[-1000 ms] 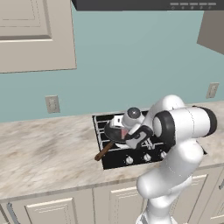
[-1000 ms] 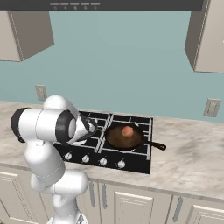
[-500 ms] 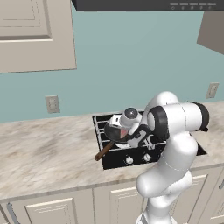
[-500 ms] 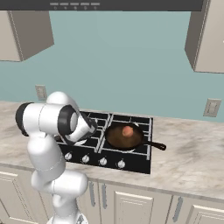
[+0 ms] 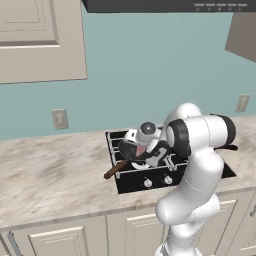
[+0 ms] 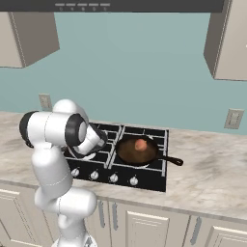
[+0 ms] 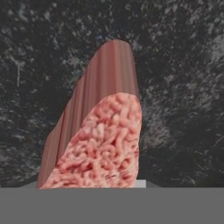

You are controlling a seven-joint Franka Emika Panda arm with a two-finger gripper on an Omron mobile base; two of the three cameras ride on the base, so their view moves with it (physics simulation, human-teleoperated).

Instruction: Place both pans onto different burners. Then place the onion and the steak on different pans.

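The black pan [image 5: 125,148] sits on the cooktop's [image 5: 131,183] front-left burner, its brown wooden handle [image 5: 114,170] sticking out over the counter. My gripper [image 5: 143,152] hangs low over this pan, shut on the steak [image 5: 141,149]. In the hand view the pinkish-red steak [image 7: 103,144] stands on edge close above the speckled black pan floor [image 7: 183,65]; my grey fingertip is visible in front of it. The reddish-brown pan [image 6: 126,152] rests on the front-right burner with the onion [image 6: 140,144] inside it, its dark handle pointing right.
Silver knobs [image 6: 113,178] line the cooktop's front. Marble counter stretches left [image 5: 50,175] and right [image 6: 207,169] of the cooktop. Wall outlets [image 5: 60,119] sit above the counter. Upper cabinets and a range hood hang overhead.
My arm's elbow has swung a little to the left. The gripper stays low over the black pan with the steak still in it.
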